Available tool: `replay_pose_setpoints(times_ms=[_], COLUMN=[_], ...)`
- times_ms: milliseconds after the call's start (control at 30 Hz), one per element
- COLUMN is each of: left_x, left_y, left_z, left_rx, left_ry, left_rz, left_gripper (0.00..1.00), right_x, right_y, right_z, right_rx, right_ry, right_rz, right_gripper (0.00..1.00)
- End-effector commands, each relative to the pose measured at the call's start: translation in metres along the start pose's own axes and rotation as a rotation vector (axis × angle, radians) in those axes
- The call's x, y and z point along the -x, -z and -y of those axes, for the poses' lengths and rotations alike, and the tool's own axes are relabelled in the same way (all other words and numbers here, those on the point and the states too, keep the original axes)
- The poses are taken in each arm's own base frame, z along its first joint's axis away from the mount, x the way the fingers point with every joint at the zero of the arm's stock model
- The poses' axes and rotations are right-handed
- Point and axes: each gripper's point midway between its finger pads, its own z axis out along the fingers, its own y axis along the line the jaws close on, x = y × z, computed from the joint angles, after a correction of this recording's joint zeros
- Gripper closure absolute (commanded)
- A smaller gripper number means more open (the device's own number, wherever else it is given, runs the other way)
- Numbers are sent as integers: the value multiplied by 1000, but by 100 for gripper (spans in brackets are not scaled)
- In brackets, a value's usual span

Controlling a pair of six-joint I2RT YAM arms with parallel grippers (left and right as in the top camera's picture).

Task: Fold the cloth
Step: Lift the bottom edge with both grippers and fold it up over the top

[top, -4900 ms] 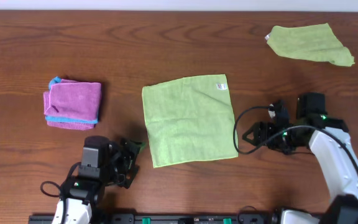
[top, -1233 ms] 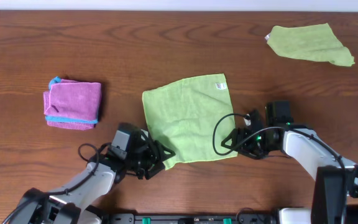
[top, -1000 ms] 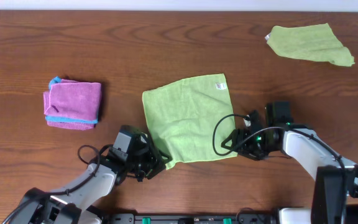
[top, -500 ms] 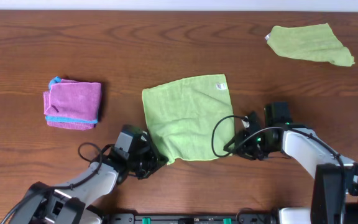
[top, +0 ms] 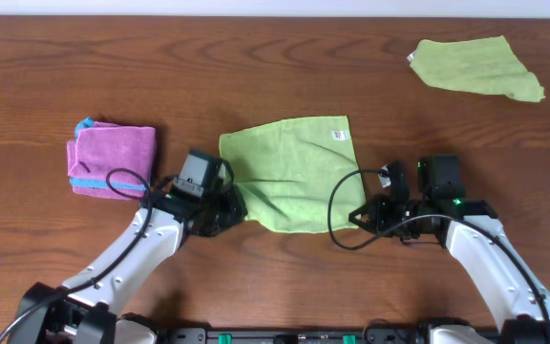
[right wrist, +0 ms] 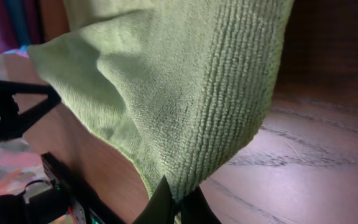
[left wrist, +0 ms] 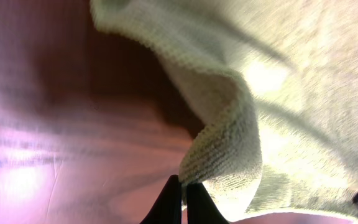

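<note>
The lime-green cloth [top: 289,172] lies mid-table with its white tag [top: 337,135] at the far right corner; its near edge is raised and bowed. My left gripper [top: 229,204] is shut on the cloth's near left corner, and in the left wrist view the gripper [left wrist: 183,182] pinches a rolled-up tip of the cloth [left wrist: 278,93] above the wood. My right gripper [top: 361,215] is shut on the near right corner. The right wrist view has the cloth [right wrist: 185,93] hanging up from that gripper [right wrist: 179,183], clear of the table.
A folded pink cloth with teal edging [top: 113,159] lies left of the left arm. A second, duller green cloth [top: 475,65] lies crumpled at the far right. The brown wooden table [top: 256,57] runs under everything; cables loop beside the right arm.
Both grippers have shut on the cloth's near corners, lifted them and carried the left one away from the front edge. The cloth's near part is now off the table and shorter front to back.
</note>
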Motion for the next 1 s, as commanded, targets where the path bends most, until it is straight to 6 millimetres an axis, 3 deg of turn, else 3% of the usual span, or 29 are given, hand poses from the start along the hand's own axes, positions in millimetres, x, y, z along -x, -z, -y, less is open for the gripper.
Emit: replay_pose_setpoints(times_ms=[0,333,600,967], left_x=[14,42,74,102], left_y=[8,19,27,15], left_z=[6,-2,7,15], left_rx=[-2,-15,-67,-104], left_ry=[-45,18,21,32], left_rz=[46,117,237,307], left_gripper=[94,94,94,94], right_x=[7,47,71,102], right_y=[5,10,6,-5], right_z=[-16,-35,-44,-38], right_rx=[51,120,74,32], right_ry=[7,53,130,152], right_rz=[22,171,278,343], right_gripper=[99,99,99,99])
